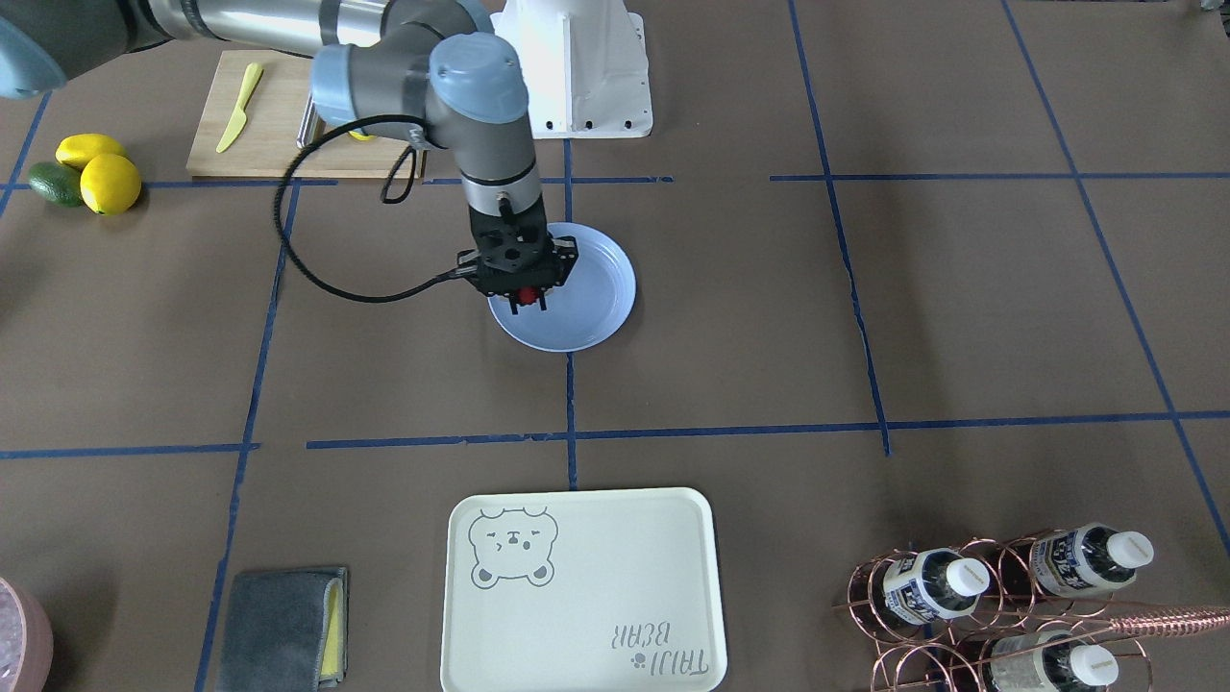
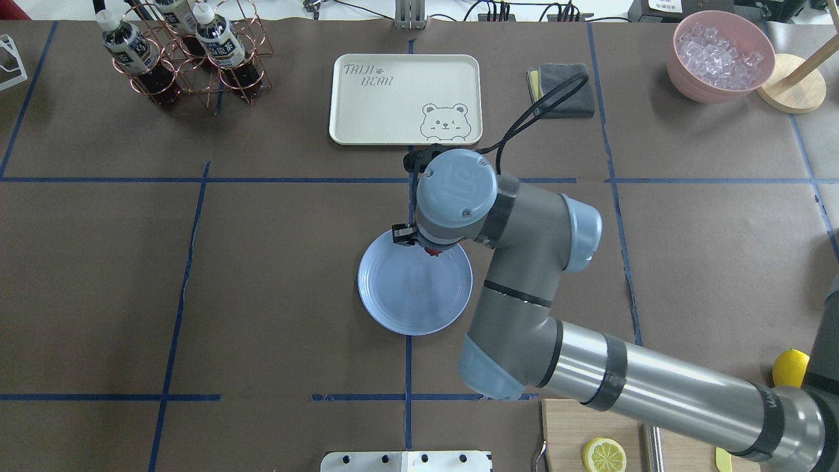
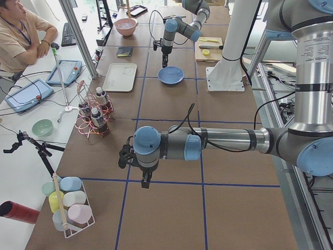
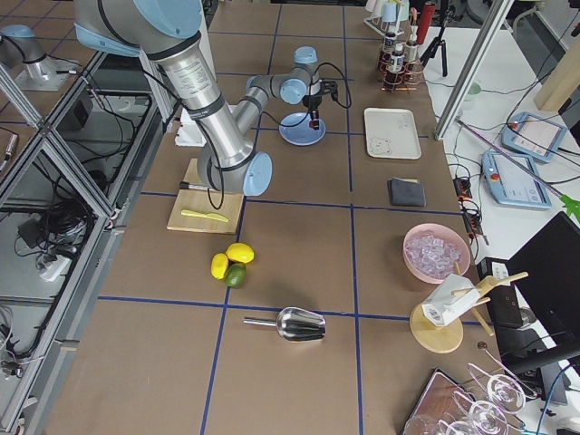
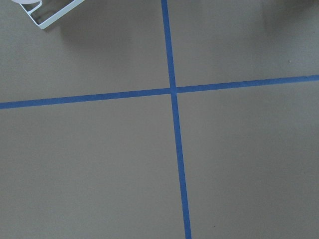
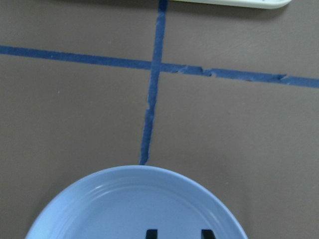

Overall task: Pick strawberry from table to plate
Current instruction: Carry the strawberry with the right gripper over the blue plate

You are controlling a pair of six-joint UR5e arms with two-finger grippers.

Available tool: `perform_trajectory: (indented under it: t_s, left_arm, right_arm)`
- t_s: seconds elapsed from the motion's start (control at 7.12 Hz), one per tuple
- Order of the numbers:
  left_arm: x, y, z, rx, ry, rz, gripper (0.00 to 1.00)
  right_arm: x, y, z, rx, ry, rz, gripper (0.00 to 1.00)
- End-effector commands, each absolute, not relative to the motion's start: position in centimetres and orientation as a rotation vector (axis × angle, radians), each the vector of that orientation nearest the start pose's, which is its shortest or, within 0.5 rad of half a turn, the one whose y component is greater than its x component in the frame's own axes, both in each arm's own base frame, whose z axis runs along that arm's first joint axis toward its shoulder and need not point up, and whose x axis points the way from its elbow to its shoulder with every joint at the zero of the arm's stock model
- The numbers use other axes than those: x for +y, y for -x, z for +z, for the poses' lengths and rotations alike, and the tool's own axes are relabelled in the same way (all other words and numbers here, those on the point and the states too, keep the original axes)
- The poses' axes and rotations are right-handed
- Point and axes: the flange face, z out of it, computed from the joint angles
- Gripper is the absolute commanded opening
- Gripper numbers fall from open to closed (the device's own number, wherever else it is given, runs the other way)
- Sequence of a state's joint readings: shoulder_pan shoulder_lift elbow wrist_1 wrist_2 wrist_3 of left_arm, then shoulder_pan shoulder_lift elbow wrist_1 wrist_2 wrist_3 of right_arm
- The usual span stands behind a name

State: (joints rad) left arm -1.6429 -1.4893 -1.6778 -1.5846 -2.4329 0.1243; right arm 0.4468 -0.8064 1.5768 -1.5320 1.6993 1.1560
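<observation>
Two arms work over the brown-paper table (image 1: 961, 317), and only the right one is at the task. In the front-facing view the right gripper (image 1: 528, 306) hangs pointing straight down near the middle of the frame. Its two dark fingers pinch the strawberry (image 1: 526, 294), a small red spot held between them just under the gripper body. The berry hangs above the left part of the light blue plate (image 1: 601, 288), inside the rim. From overhead the wrist hides most of it, leaving a sliver of red at the plate's upper edge, on the side toward the bear-print tray (image 2: 367, 105). The berry is too small and too covered to tell where its green top points or how its long axis lies. In the right wrist view two black fingertips (image 6: 151, 233) show at the bottom edge with a gap between them, over the plate's blue surface, and the berry itself is out of that frame. The left gripper (image 3: 146, 182) appears only in the left side view, low in the frame, pointing down above bare table by a cross of blue tape. I cannot tell whether its fingers are spread or closed.
</observation>
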Motion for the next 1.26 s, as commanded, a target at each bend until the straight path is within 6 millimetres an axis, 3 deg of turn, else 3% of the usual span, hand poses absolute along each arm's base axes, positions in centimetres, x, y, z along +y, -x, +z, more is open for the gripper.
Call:
perform_trajectory:
  t_s: [0.0, 0.28, 0.42, 0.56, 0.7, 0.84, 0.98, 1.12]
  left_arm:
    - [-45.4, 9.0, 63.7, 0.855, -0.12, 0.067, 1.0]
    - [-45.4, 9.0, 63.8, 0.853, -0.117, 0.066, 1.0]
    - [-45.4, 9.0, 63.9, 0.853, -0.115, 0.065, 1.0]
    - [-45.3, 9.0, 64.0, 0.854, -0.114, 0.064, 1.0]
    - [-45.3, 9.0, 64.0, 0.854, -0.114, 0.064, 1.0]
    - [-45.3, 9.0, 64.0, 0.854, -0.114, 0.064, 1.0]
    - [-45.3, 9.0, 64.0, 0.852, -0.112, 0.064, 1.0]
    - [-45.3, 9.0, 64.1, 0.848, -0.111, 0.064, 1.0]
  right_arm:
    - [-38.5, 63.9, 19.9, -0.734, -0.237, -0.025, 0.0]
    - [-38.1, 64.7, 20.7, -0.718, -0.228, -0.032, 0.05]
    - [-38.1, 64.8, 20.7, -0.718, -0.227, -0.033, 0.2]
    - [-38.1, 64.8, 20.8, -0.718, -0.226, -0.032, 0.51]
    - [-38.1, 64.7, 20.5, -0.724, -0.228, -0.027, 0.9]
    - [-38.1, 64.7, 20.3, -0.729, -0.229, -0.027, 0.99]
    - [-38.7, 63.7, 19.3, -0.748, -0.242, -0.021, 0.99]
    - [-41.5, 60.1, 18.0, -0.786, -0.249, 0.004, 0.99]
